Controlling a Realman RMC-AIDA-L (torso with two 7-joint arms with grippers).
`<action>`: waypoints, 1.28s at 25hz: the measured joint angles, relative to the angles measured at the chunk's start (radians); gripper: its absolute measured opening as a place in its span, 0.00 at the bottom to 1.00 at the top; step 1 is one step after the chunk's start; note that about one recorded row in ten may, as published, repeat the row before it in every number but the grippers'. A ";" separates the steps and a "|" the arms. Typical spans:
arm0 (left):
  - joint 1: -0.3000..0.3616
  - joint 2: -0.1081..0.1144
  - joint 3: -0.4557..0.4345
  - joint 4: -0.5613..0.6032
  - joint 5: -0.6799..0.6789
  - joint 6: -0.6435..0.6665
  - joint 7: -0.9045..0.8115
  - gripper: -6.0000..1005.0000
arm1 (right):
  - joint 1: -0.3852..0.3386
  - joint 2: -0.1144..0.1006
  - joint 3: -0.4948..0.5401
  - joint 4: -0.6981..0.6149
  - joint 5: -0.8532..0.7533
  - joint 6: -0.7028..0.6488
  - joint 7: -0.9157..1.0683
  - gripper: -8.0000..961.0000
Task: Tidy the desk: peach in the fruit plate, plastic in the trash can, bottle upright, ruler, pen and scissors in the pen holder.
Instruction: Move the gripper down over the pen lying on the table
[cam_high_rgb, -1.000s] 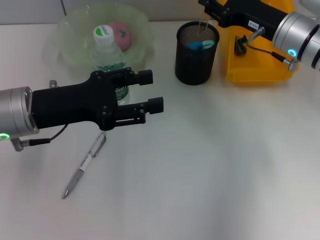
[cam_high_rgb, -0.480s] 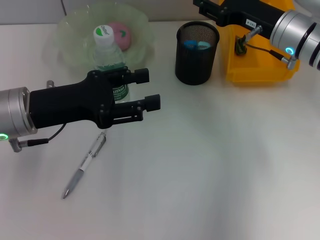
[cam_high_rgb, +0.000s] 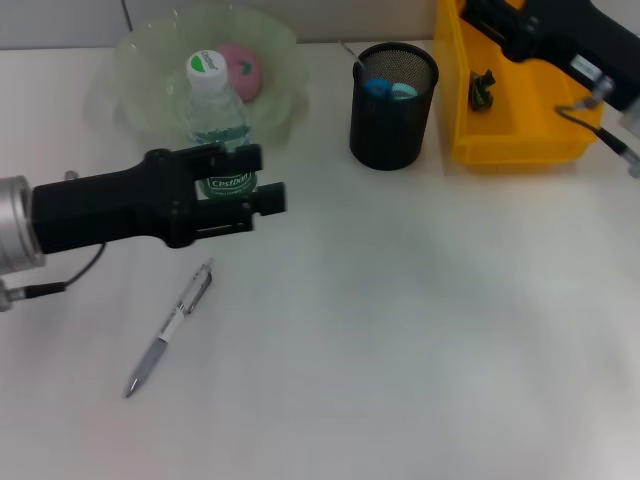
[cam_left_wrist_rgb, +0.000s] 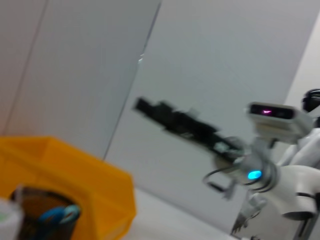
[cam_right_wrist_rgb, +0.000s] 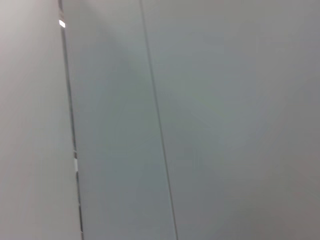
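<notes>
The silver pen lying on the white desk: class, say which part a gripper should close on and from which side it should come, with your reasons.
Grip the silver pen around the middle of its barrel, coming straight down from above. It lies flat on the white desk, slanted, with bare surface either side, so the fingers should probably straddle it across its length. The left gripper is the nearer one.

white desk (cam_high_rgb: 430, 330) w/ pen (cam_high_rgb: 168, 328), bottle (cam_high_rgb: 217, 110), green plate (cam_high_rgb: 130, 70), mesh pen holder (cam_high_rgb: 393, 92), yellow bin (cam_high_rgb: 510, 140)

Even, bright overhead light; left wrist view motion-blurred.
</notes>
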 joint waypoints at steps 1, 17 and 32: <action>0.001 0.005 -0.015 0.010 0.021 -0.003 -0.029 0.73 | -0.017 0.000 0.000 -0.006 0.000 -0.020 -0.001 0.63; -0.028 -0.015 0.005 0.453 0.560 -0.025 -0.637 0.73 | -0.121 0.003 0.017 0.065 0.018 -0.110 -0.077 0.63; -0.144 -0.020 0.346 0.530 0.845 -0.074 -0.962 0.72 | -0.130 0.002 0.029 0.093 0.019 -0.109 -0.102 0.63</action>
